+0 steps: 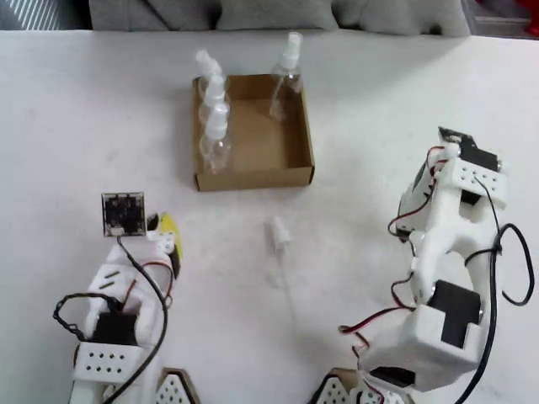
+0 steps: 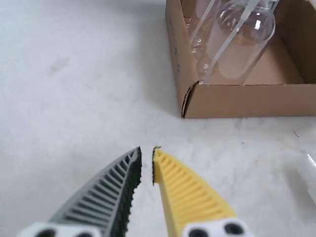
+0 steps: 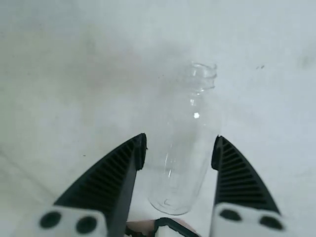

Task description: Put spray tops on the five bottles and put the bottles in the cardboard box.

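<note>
While my right jaws stand spread to either side of an uncapped clear bottle (image 3: pixel 190 118) lying on the desk (image 3: pixel 74 59), my left jaws are drawn almost together. Farther out a loose spray top (image 1: pixel 279 234) lies on the desk, and beyond it the cardboard box (image 1: pixel 253 178) holds four capped bottles (image 1: pixel 216 135).

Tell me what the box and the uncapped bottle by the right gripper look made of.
Box: brown cardboard, matte. A folded corner seam and raw cut edges show. Bottle: clear and glossy, likely plastic, though glass can't be ruled out. The table shows through it and a small highlight sits near its neck.
</note>
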